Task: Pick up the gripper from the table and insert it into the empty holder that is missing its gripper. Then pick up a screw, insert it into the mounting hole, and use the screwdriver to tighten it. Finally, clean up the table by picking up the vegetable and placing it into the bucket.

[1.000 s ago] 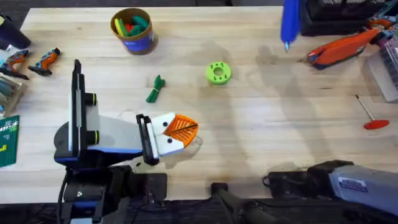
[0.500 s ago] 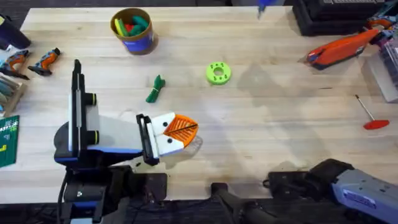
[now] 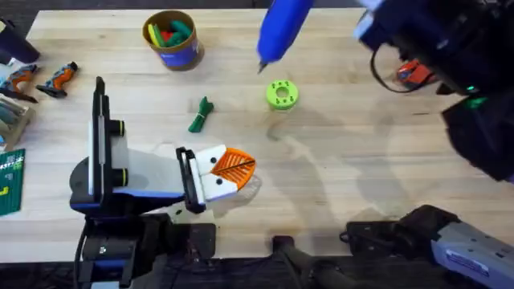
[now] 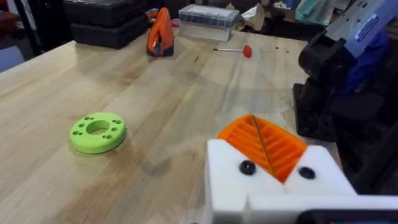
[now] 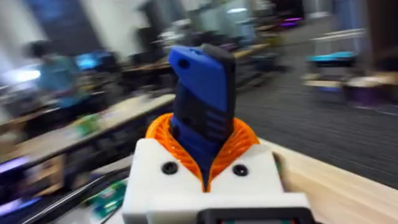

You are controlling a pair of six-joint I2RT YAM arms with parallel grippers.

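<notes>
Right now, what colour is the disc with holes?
Lime green; the left wrist view shows it best.

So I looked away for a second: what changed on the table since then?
The right tool, shut on the screwdriver, swung it left across the table's far edge, its tip now near the green disc. The left tool, vegetable and bucket stayed put.

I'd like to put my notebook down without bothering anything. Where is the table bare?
The widest bare wood lies right of the lime-green disc, toward the near edge. A smaller patch sits between the bucket and the vegetable. The left edge is crowded with tools, and the right gripper carries the screwdriver over the far middle.
</notes>
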